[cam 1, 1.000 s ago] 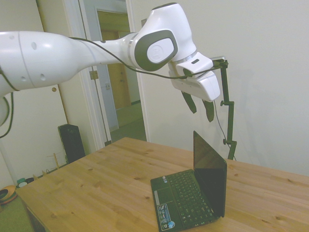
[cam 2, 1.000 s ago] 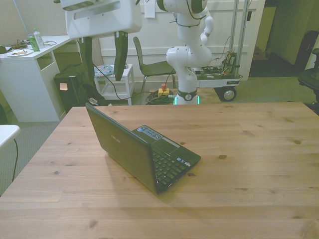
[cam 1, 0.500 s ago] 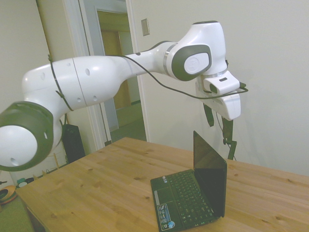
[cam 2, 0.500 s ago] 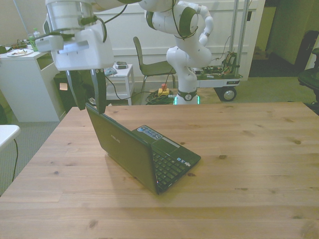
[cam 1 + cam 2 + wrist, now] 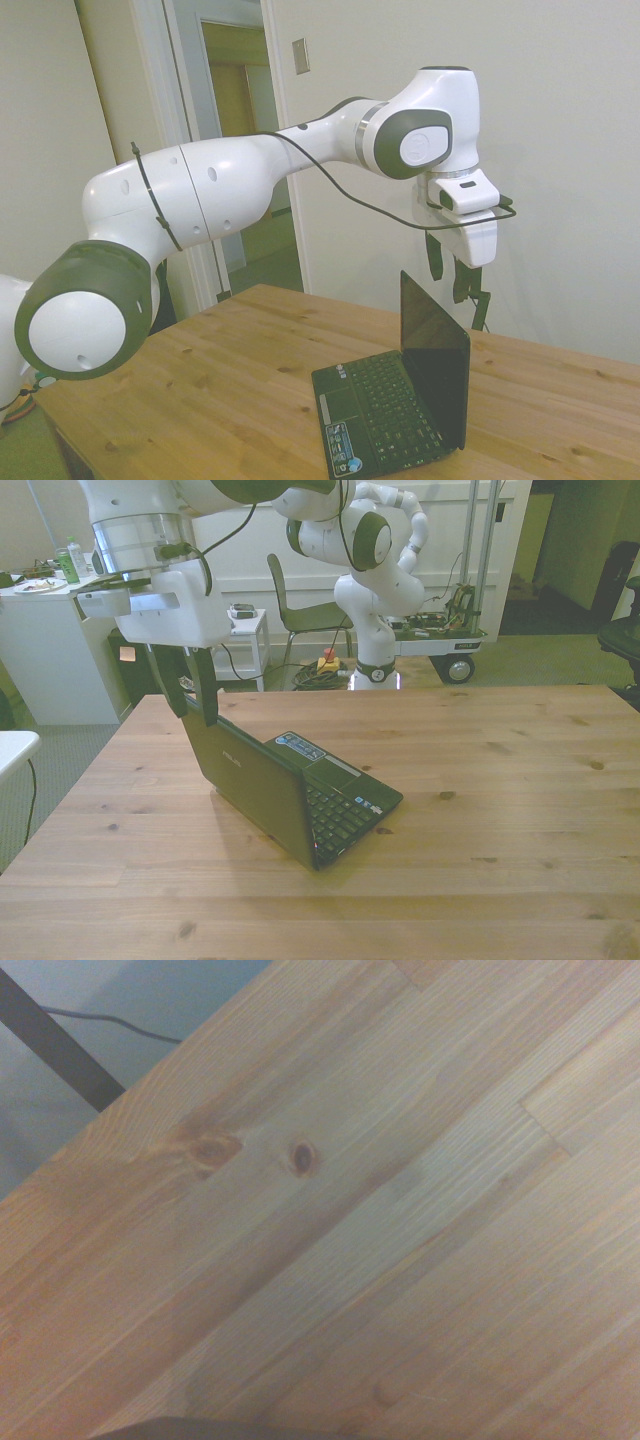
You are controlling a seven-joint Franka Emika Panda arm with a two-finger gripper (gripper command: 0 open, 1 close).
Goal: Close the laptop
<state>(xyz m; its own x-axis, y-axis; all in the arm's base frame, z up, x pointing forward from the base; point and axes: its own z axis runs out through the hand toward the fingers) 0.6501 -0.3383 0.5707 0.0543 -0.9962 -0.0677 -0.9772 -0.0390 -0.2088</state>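
We see the laptop (image 5: 400, 400) open on the wooden table (image 5: 500, 780), screen upright, keyboard facing the front view's right, stickers at a palm-rest corner. The gripper (image 5: 193, 702) hangs just behind the lid's top corner, fingers apart with a narrow gap, gripping nothing. The wrist camera shows bare table planks (image 5: 380, 1210) with two knots.

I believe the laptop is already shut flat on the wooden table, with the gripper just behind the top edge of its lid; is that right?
Not quite: the laptop is open, not shut. The side view shows its screen standing upright over the keyboard. The rest holds: it sits on the wooden table, and the gripper is just behind the lid's top edge, fingers apart.
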